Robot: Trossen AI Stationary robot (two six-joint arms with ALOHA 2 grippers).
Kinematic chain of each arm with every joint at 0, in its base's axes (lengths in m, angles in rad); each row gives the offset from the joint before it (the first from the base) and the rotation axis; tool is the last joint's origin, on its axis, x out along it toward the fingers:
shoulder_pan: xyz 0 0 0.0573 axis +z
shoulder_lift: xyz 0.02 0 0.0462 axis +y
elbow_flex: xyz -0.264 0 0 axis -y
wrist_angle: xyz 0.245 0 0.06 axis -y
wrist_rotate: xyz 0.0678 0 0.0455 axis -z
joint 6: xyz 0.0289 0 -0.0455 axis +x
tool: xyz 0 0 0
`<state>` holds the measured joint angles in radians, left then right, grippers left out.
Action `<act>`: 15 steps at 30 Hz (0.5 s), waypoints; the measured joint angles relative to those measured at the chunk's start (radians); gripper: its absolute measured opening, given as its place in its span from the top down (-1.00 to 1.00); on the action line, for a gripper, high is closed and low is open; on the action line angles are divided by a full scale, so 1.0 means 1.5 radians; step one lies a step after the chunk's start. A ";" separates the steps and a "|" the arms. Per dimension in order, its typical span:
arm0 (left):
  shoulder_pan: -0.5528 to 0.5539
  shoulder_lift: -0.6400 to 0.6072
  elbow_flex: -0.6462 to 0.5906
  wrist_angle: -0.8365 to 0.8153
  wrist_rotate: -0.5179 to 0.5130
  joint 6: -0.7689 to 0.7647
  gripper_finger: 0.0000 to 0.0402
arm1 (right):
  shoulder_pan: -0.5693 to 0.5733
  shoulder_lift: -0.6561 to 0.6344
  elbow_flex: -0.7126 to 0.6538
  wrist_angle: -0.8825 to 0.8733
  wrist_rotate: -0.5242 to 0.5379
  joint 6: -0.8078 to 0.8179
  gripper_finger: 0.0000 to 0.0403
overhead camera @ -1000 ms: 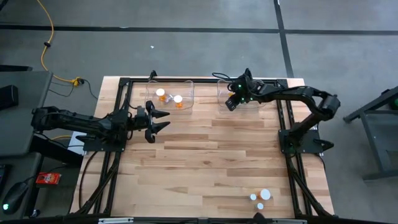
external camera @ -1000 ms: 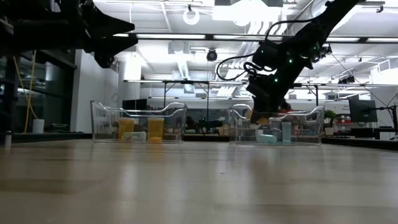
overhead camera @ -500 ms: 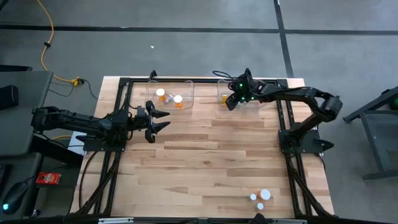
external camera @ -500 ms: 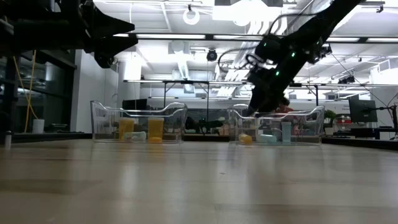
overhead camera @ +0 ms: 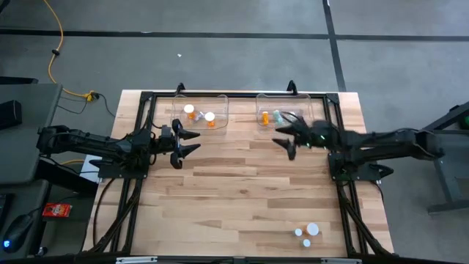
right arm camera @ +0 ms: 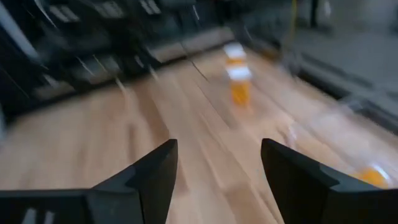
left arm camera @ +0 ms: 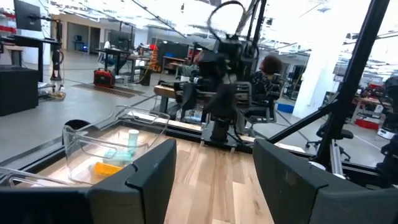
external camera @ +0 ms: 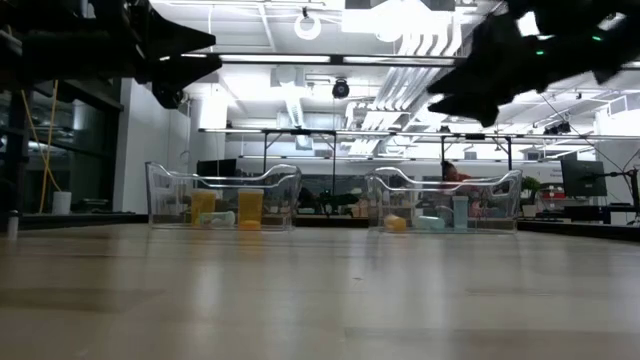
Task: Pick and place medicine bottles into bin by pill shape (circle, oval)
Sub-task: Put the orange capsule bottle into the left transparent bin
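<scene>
Two clear bins stand at the table's far edge. The left bin (overhead camera: 200, 114) holds two upright orange medicine bottles (overhead camera: 209, 118) with white caps. The right bin (overhead camera: 283, 114) holds an orange bottle (external camera: 396, 223) lying on its floor and a pale teal one (external camera: 460, 212). Three more white-capped bottles (overhead camera: 308, 233) stand near the table's near right corner. My left gripper (overhead camera: 189, 142) hovers open just in front of the left bin. My right gripper (overhead camera: 283, 142) hangs open and empty above the table in front of the right bin.
A black frame (overhead camera: 146, 99) runs along the table's edges and carries both arm bases. The wooden tabletop (overhead camera: 234, 191) between the bins and the near edge is bare except for the three bottles. A person (left arm camera: 268, 65) sits in the room behind the table.
My right gripper has let go of an orange bottle over the right bin, and the bottle now lies on the bin's floor. The gripper then drew back quickly toward the table's near and right edges, rose, and tipped from pointing down toward level.
</scene>
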<state>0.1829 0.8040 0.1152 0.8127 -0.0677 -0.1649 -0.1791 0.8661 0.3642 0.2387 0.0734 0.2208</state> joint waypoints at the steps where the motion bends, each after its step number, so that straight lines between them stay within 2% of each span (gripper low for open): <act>1: 0.000 0.000 0.000 0.000 0.000 0.000 -0.01 | 0.020 -0.015 -0.029 0.055 0.009 0.003 -0.12; 5: 0.000 0.000 0.000 0.000 0.000 0.002 -0.01 | 0.077 -0.045 -0.101 0.193 0.016 -0.019 -0.12; 15: 0.000 0.000 0.000 0.000 -0.001 0.017 -0.01 | 0.108 -0.050 -0.109 0.211 0.017 -0.030 -0.12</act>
<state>0.1825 0.8040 0.1158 0.8131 -0.0689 -0.1387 -0.0169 0.7910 0.2012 0.5556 0.0986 0.1753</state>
